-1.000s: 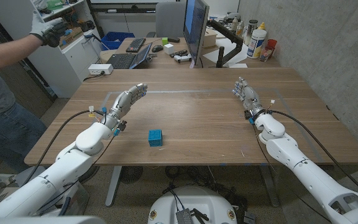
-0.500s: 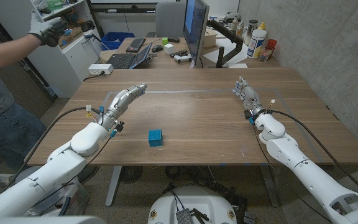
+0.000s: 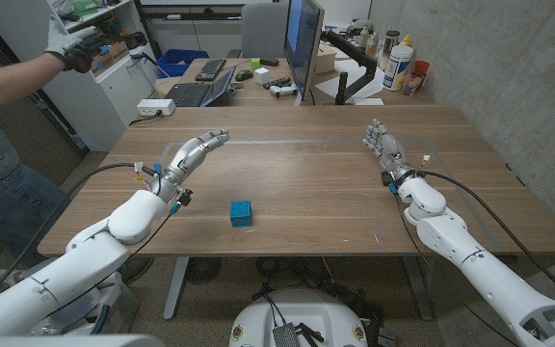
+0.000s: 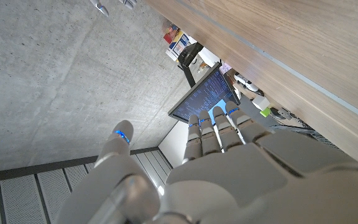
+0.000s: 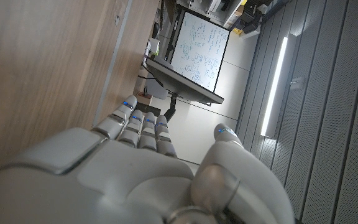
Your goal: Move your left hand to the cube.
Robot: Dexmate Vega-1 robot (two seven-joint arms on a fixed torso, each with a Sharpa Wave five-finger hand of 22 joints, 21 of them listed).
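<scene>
The cube (image 3: 241, 213), a small teal block, sits alone on the table (image 3: 306, 183) near its front edge, a little left of centre. Nothing touches it.

Farther back on the left side, the left hand (image 3: 193, 153) is held over the table, well apart from the cube, fingers straight and slightly spread, holding nothing. It does not touch the wood. The left wrist view shows the palm side of the same hand (image 4: 229, 162), fingers (image 4: 219, 127) extended side by side and thumb apart.

On the right side the right hand (image 3: 384, 149) is held on edge, fingers extended and empty. Its own wrist view shows the hand (image 5: 135, 168) from the wrist, fingers straight beside the wood; the palm is in view here too.

Both arms are cut off at the bottom corners.

Beyond the table stands a monitor (image 3: 303, 39) on another desk, with a laptop (image 3: 200, 92) and bottles (image 3: 400, 63). At far left a person, cut off by the frame, reaches out a gloved hand (image 3: 75, 43).
</scene>
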